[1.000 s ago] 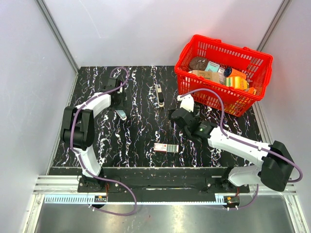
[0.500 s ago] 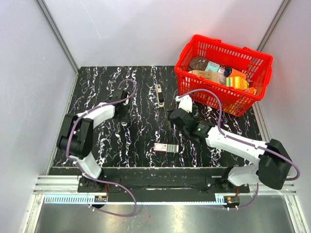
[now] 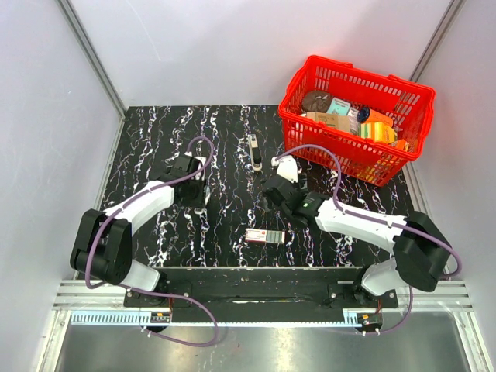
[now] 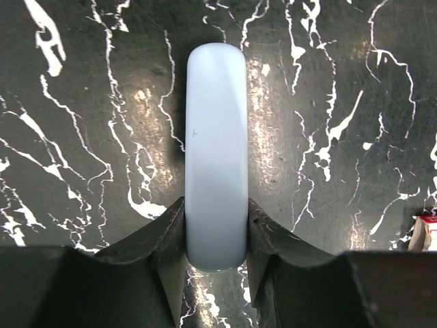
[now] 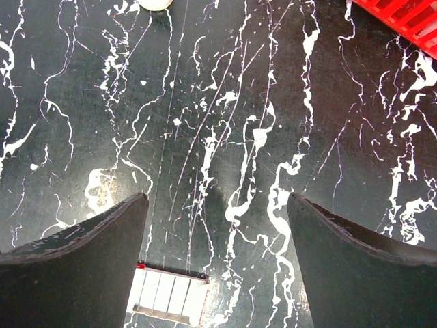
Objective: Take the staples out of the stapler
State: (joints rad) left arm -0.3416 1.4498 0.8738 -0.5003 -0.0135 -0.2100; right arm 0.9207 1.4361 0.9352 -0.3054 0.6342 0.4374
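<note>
The light-blue stapler is a smooth oblong bar, seen in the left wrist view pointing away from the camera. My left gripper is shut on its near end, one finger on each side. In the top view my left gripper is left of the table's middle and covers the stapler. My right gripper is near the middle, open and empty. In the right wrist view my right gripper has its fingers wide apart over bare table.
A small red-and-white box lies near the front middle and shows in the right wrist view. A slim black-and-silver object lies further back. A red basket full of goods stands at the back right.
My left gripper has moved right and toward the front with the stapler. My right gripper has shifted a little to the left.
</note>
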